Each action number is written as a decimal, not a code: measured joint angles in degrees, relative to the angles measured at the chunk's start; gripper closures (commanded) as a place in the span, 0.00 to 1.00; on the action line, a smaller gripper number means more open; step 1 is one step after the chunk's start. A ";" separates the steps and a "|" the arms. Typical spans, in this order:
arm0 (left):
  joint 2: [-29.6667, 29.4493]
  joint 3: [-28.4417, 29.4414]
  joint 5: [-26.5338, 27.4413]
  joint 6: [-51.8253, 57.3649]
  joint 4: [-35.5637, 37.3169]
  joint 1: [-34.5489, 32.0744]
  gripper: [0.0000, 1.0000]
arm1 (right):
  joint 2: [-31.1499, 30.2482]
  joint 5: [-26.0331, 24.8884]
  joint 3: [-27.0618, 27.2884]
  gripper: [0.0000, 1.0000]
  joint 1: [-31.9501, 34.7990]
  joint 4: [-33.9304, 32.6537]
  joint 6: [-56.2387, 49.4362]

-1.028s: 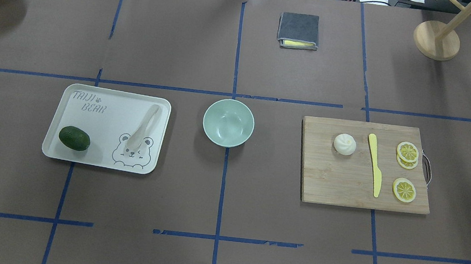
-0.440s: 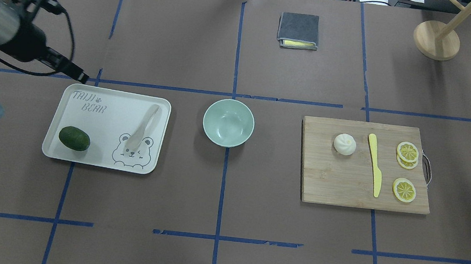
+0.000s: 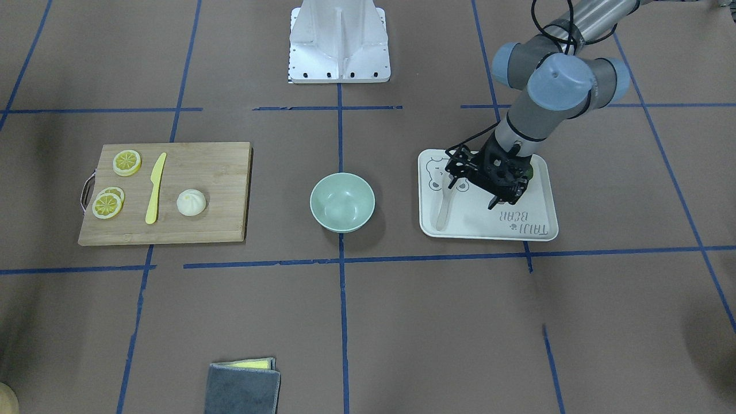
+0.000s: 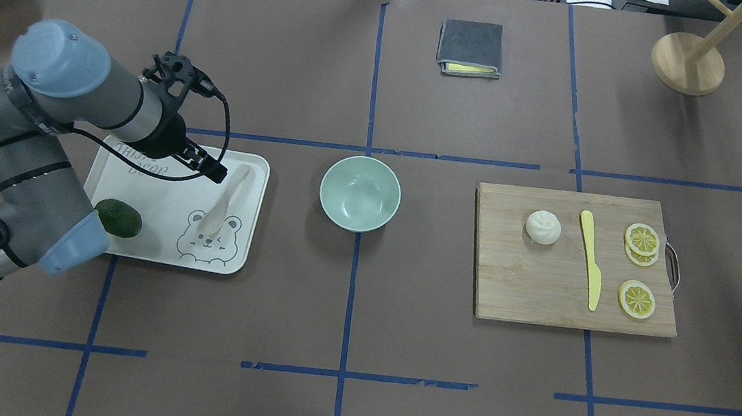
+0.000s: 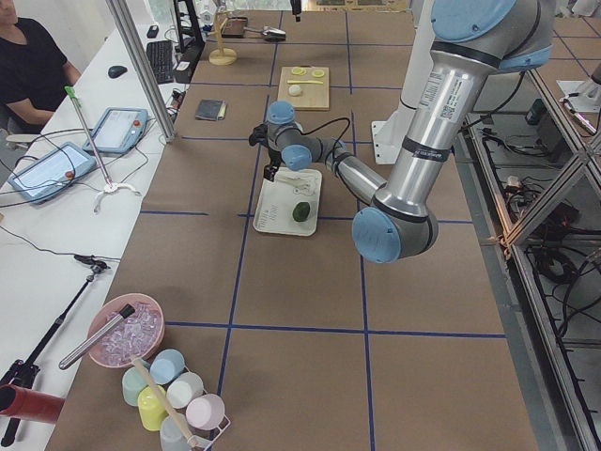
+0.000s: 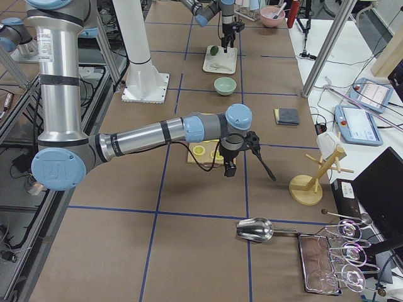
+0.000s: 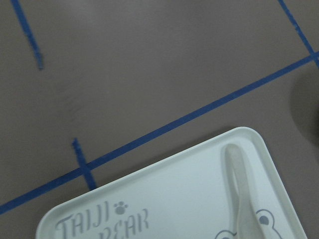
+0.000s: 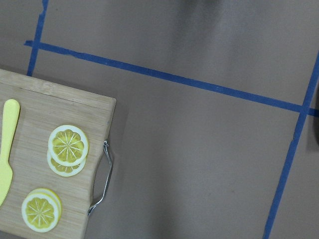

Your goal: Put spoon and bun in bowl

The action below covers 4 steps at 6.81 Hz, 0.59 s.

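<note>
**Left pincer over tray, spoon not yet taken**

Left pincer [image 3: 504, 201] hangs over the tray [image 4: 160, 241]. Its fingers look parted with nothing in them, tips just beside the spoon [image 4: 228, 198]. The spoon lies flat in the tray, scoop on the bear print. Likely light, stiff and slick. It sits low, so pinch across the thick handle. The tray also holds a dark green fruit [image 4: 120, 218].

Next along, the bowl [image 4: 338, 194] stands upright on the counter [image 4: 400, 321], empty.

Farther on, the bun [image 4: 543, 227] sits on the cutting board [image 4: 527, 293], beside the yellow knife [image 4: 590, 258] and lemon slices [image 4: 637, 299]. The bun looks soft and light. Take it low across the sides with a gentle squeeze.

Right pincer [image 6: 228, 168] hovers off the board's handle end. Cannot tell if it is parted.
</note>
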 measured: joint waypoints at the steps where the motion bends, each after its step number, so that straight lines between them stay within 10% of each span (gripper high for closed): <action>1: -0.94 1.89 0.33 0.08 -0.08 1.73 0.06 | -0.01 -0.01 0.14 0.00 -0.34 0.95 -0.01; 4: -1.67 4.31 0.47 0.27 -0.12 3.94 0.23 | -0.21 -0.05 -0.42 0.00 -0.71 2.56 1.03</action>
